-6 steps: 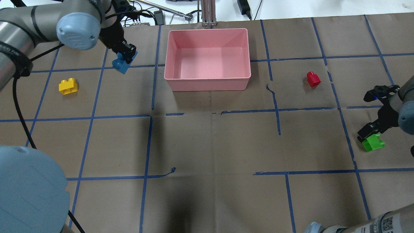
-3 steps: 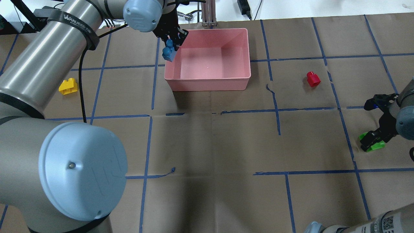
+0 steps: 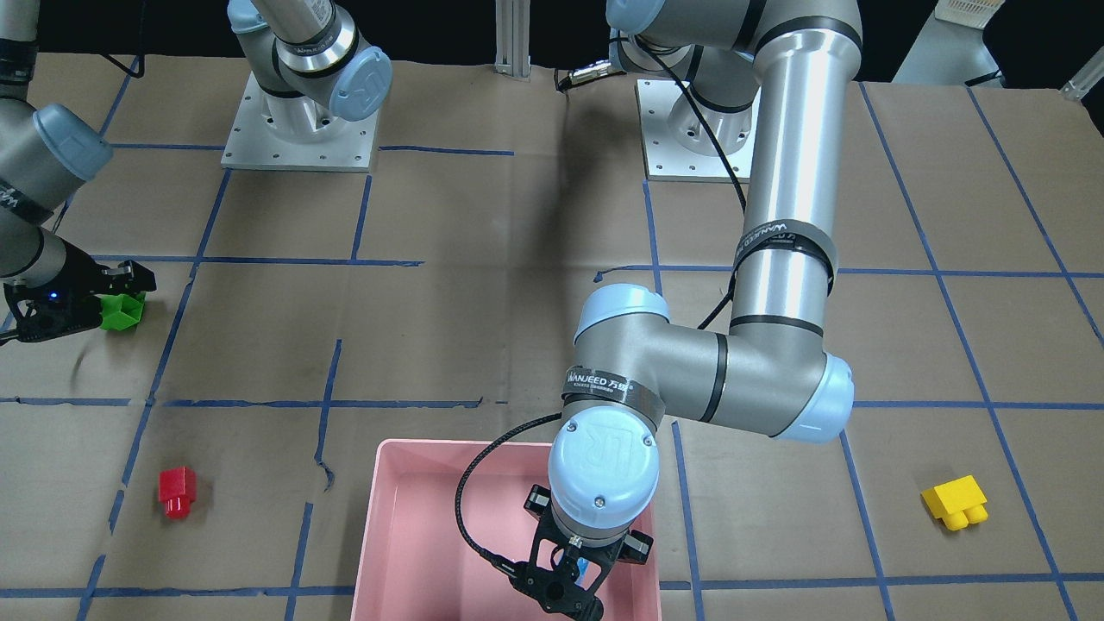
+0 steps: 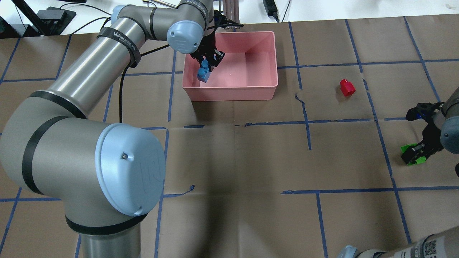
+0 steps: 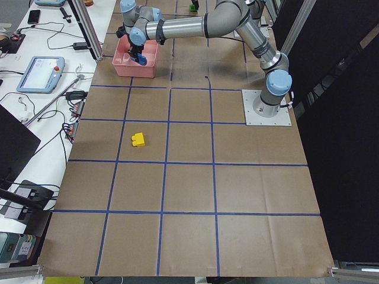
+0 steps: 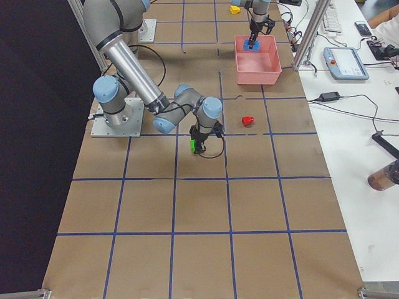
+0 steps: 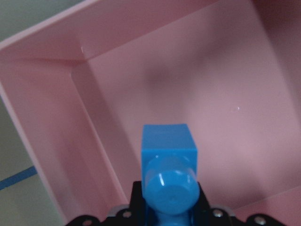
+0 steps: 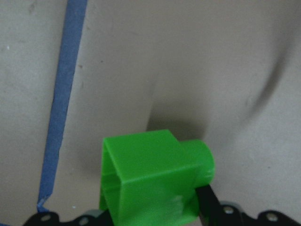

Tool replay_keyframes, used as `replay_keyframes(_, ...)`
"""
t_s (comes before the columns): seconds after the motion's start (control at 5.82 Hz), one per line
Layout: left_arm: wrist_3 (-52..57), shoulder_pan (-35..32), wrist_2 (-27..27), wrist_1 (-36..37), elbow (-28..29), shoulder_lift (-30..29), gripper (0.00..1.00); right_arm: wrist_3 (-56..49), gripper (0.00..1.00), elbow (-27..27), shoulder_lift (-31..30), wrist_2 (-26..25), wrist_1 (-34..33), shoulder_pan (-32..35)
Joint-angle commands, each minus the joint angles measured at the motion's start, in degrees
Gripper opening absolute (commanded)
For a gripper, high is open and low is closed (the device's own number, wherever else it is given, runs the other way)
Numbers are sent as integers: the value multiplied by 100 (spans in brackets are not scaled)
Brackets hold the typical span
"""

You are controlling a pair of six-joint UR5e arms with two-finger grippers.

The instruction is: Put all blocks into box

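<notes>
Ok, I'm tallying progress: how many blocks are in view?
4: blue block held by the left gripper above the box, green block in the right gripper, red block and yellow block lying on the table.

both the left arm (image 4: 89,61) and the right arm (image 3: 293,34) are built of smooth silver-grey tubes joined by rounded elbows closed with pale blue caps (image 4: 131,168), one of them embossed with a ur logo, and black bands (image 3: 604,384) with white "wanjeed" lettering ring the left arm's tubes. a black cable (image 3: 470,509) runs loose along the left arm to the black left gripper (image 3: 559,595), while the black right gripper (image 3: 86,297) carries a small blue light and a black-and-white code label (image 4: 428,247) sits on the right arm. each arm rises from a square pale metal base plate (image 3: 297,129) dotted with screws.
</notes>
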Motion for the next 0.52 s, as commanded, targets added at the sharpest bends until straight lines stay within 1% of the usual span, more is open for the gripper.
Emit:
replay_keyframes(0.0, 39, 5, -15, 14, 3, -4, 99, 2, 21, -194, -17, 62, 13, 9)
replay_keyframes(0.17, 39, 31, -7, 5, 3, 145, 100, 2, 20, -379, -43, 62, 39, 9)
replay_keyframes(0.34, 31, 179, 37, -99, -127, 555, 100, 2, 9, -528, -44, 71, 65, 18)
